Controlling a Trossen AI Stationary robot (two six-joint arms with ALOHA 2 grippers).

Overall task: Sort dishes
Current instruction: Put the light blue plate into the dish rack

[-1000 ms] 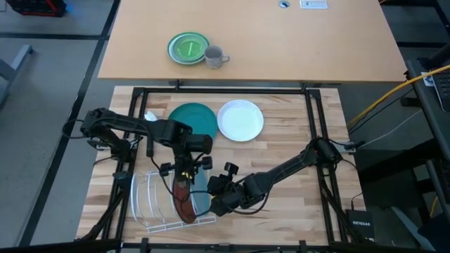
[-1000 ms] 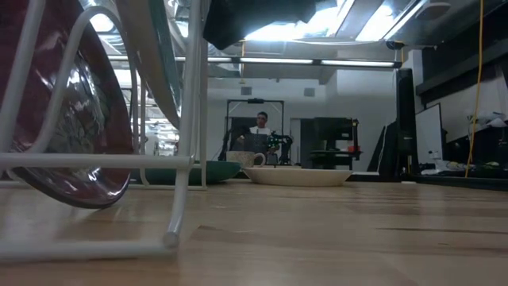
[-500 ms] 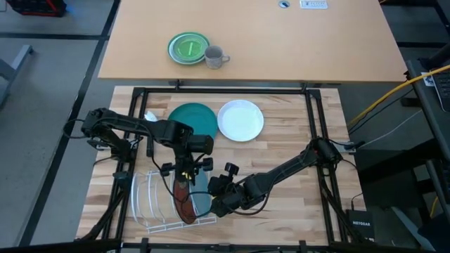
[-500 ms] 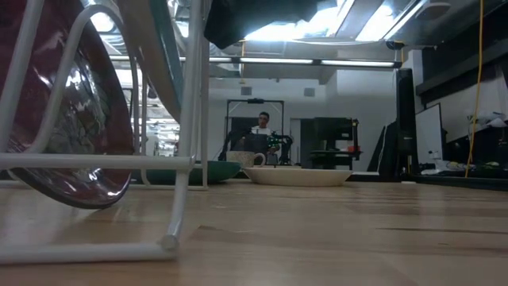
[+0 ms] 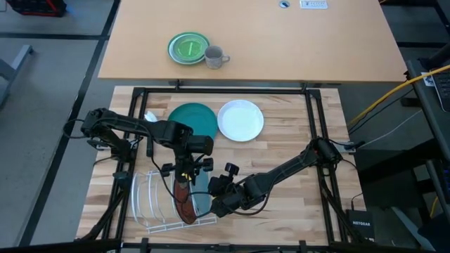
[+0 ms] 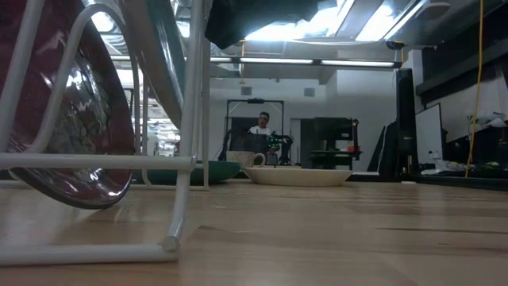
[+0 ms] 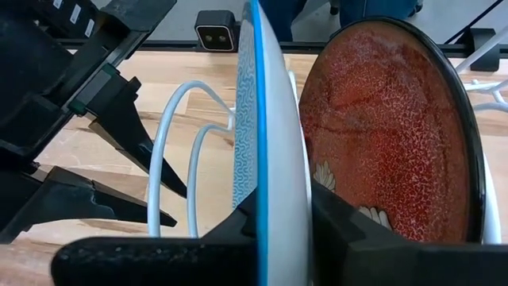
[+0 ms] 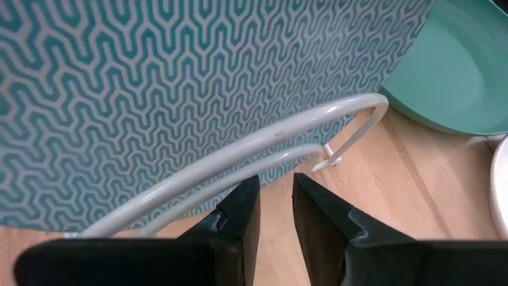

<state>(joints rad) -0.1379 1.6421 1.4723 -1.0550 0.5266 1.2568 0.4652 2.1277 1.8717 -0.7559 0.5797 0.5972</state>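
Note:
The light blue plate (image 7: pixel 274 119) stands on edge in the white wire rack (image 5: pixel 144 200). It is next to the dark red flowered plate (image 7: pixel 389 135), which leans in the rack. My left gripper (image 5: pixel 188 174) is above the rack, shut on the blue plate. My right gripper (image 5: pixel 214 200) is raised above the table at the rack's right side, facing the plate's patterned underside (image 8: pixel 159 87). Its fingers are a narrow gap apart and hold nothing. The dark teal plate (image 5: pixel 193 118) and the white plate (image 5: pixel 240 119) lie flat at the far side. My left gripper pinches the light blue plate's upper rim (image 7: pixel 278 187) between its two fingers, one on each face. The fingers come from above, pointing down. The plate stands upright on edge between the rack's wires, and its lower edge is hidden.
A small green plate (image 5: pixel 188 48) and a grey mug (image 5: pixel 214 56) sit on the tan table beyond the work table. The rack's wire loops (image 8: pixel 262 151) stand just past my right fingertips. Bare wood lies to the right of the rack. A person sits far off in the room (image 6: pixel 260 127).

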